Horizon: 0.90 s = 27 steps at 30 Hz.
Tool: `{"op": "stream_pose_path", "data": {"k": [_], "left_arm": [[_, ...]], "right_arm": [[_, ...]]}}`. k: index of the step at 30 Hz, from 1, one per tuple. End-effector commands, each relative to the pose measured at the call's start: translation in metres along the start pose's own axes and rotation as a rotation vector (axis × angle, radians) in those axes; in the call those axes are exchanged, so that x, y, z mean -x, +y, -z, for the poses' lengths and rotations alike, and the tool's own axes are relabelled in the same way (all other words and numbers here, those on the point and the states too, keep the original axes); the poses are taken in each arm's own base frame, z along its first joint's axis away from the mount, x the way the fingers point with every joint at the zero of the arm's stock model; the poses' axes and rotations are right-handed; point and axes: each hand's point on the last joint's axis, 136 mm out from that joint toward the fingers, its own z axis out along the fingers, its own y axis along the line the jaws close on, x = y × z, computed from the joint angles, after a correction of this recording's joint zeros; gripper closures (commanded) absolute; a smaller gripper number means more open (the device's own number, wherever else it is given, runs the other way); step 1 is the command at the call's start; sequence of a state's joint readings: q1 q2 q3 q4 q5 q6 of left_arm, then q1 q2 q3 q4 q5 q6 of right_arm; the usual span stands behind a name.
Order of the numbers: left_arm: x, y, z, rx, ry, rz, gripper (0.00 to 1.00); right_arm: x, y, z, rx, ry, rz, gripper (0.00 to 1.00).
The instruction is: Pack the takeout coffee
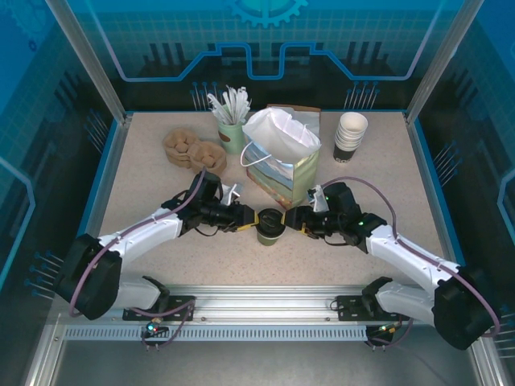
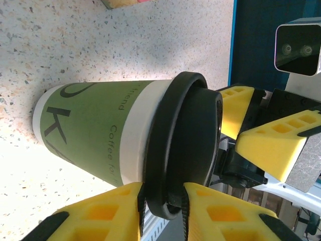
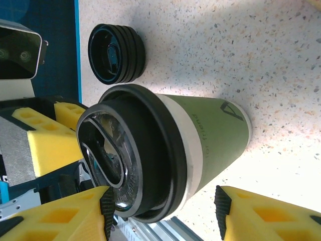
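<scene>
Closest to my left wrist camera, the left gripper (image 2: 163, 207) is nipped onto the lid rim of the takeout coffee (image 2: 95, 135). My right wrist view adds the right gripper (image 3: 163, 203) straddling it, jaws apart with one finger clear, and a stack of black lids (image 3: 116, 53) beyond. From above, I see it upright on the table (image 1: 145, 201), just before the bag (image 1: 283, 161).

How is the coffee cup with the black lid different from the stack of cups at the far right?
The takeout coffee is a single cup; the stack of cups is several, nested. The takeout coffee wears a black lid; the stack of cups is open, white rims showing. The takeout coffee has green sides, the stack of cups dark ones. Both stand upright on the table.
</scene>
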<state>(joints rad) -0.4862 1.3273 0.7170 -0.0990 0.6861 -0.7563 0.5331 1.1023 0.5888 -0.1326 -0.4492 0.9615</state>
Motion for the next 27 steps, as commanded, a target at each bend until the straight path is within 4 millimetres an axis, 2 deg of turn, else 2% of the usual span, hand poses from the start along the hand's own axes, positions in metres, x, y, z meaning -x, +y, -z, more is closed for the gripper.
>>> {"op": "stream_pose_path", "data": {"k": [1,5,9,12,20,27], "left_arm": [[-0.002,0.004,0.001,-0.002,0.014,-0.017,0.7],[-0.003,0.005,0.001,0.004,0.02,-0.019,0.64],[-0.004,0.004,0.003,0.011,0.019,-0.031,0.63],[-0.004,-0.001,0.007,0.004,0.013,-0.059,0.52],[-0.001,-0.011,0.019,0.04,-0.015,-0.127,0.37],[0.007,-0.014,0.034,0.111,-0.092,-0.183,0.17]], "right_arm": [[0.003,0.014,-0.001,0.023,-0.004,0.046,0.43],[0.003,0.015,-0.002,0.018,0.002,0.051,0.43],[0.002,0.016,-0.003,0.016,0.005,0.058,0.43],[0.002,0.017,-0.003,0.012,0.004,0.062,0.42],[0.002,0.019,-0.002,0.006,0.006,0.073,0.42],[0.002,0.022,0.001,-0.006,0.007,0.097,0.42]]}}
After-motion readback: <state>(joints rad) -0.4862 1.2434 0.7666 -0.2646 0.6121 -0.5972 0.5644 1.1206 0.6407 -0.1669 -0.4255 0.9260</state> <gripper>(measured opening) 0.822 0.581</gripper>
